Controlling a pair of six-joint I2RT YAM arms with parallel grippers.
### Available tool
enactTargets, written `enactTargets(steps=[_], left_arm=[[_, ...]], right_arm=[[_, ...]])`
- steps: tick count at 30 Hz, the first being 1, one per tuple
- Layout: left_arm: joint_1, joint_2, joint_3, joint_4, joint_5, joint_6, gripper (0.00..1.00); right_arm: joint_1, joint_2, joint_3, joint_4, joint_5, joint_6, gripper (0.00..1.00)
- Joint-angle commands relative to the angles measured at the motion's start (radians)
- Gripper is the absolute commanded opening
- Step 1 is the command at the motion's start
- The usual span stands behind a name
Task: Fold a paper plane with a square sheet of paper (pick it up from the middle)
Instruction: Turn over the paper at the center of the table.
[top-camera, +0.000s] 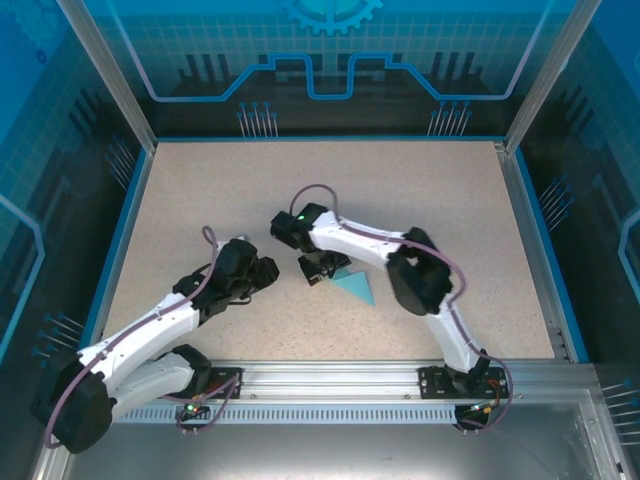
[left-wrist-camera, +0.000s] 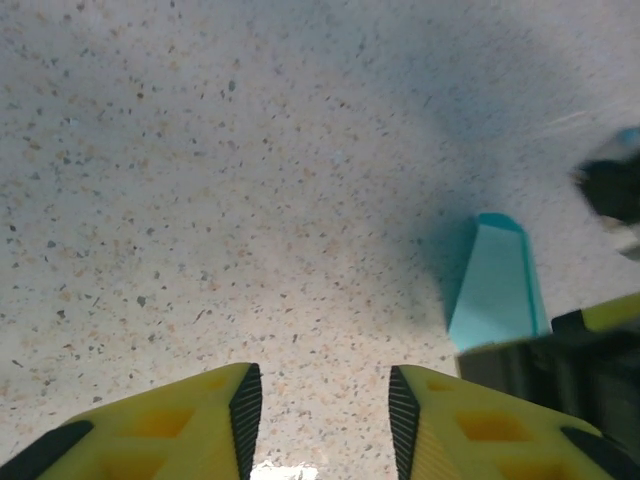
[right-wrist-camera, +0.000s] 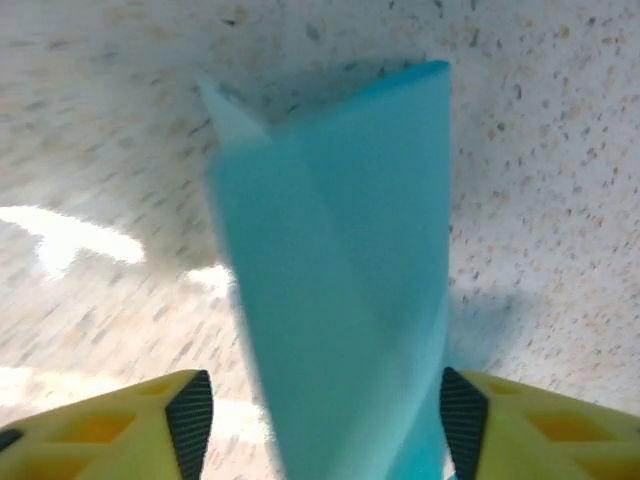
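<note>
Paper comes first: the sheet of paper (top-camera: 353, 288), light turquoise and plain, is folded into a narrow pointed shape and sits near the middle of the speckled table (top-camera: 200, 200), a little toward the near side. From above it reads as a small triangle with its point aimed near and right.

The right gripper (top-camera: 322, 268) is at the paper's far-left end. In the right wrist view its yellow fingers (right-wrist-camera: 150, 425) with black ribbed pads stand wide apart, and the folded sheet (right-wrist-camera: 340, 300) rises between them, with diagonal creases across its face. A clear gap shows between the paper and the pad on the left of that view. On the other side the paper's edge runs close to the pad, and I cannot tell whether they touch. The sheet is blurred there.

The left gripper (top-camera: 262, 272) is just left of the right one, over bare table. In its wrist view the jaws (left-wrist-camera: 322, 410) are partly open with nothing between them except the speckled surface. The paper (left-wrist-camera: 495, 285) shows to the right of that view, apart from those fingers.

A gear-shaped emblem (top-camera: 332, 12) and blue line patterns mark the far panel of the enclosure. A small green light (top-camera: 299, 215) glows on the right arm. Both arm bases are bolted to an aluminium rail (top-camera: 330, 380) along the near edge.
</note>
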Motion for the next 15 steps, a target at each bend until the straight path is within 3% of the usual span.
enactTargets(steps=[1,5,9,13,15], left_arm=[[0.008,-0.031,-0.019,-0.012,0.005,-0.003,0.44],[0.006,0.010,0.002,0.032,0.104,0.021,0.45],[0.000,0.094,0.011,0.143,0.260,0.027,0.45],[-0.008,0.178,0.026,0.182,0.284,0.007,0.44],[-0.010,0.211,0.043,0.178,0.278,0.002,0.43]], right_arm=[[-0.081,-0.305,-0.165,0.195,-0.226,-0.054,0.72],[-0.260,-0.592,-0.517,0.452,-0.471,-0.046,0.75],[-0.427,-0.699,-0.734,0.567,-0.665,-0.066,0.76],[-0.396,-0.736,-0.830,0.622,-0.597,-0.147,0.79],[-0.337,-0.751,-0.845,0.628,-0.474,-0.170,0.78]])
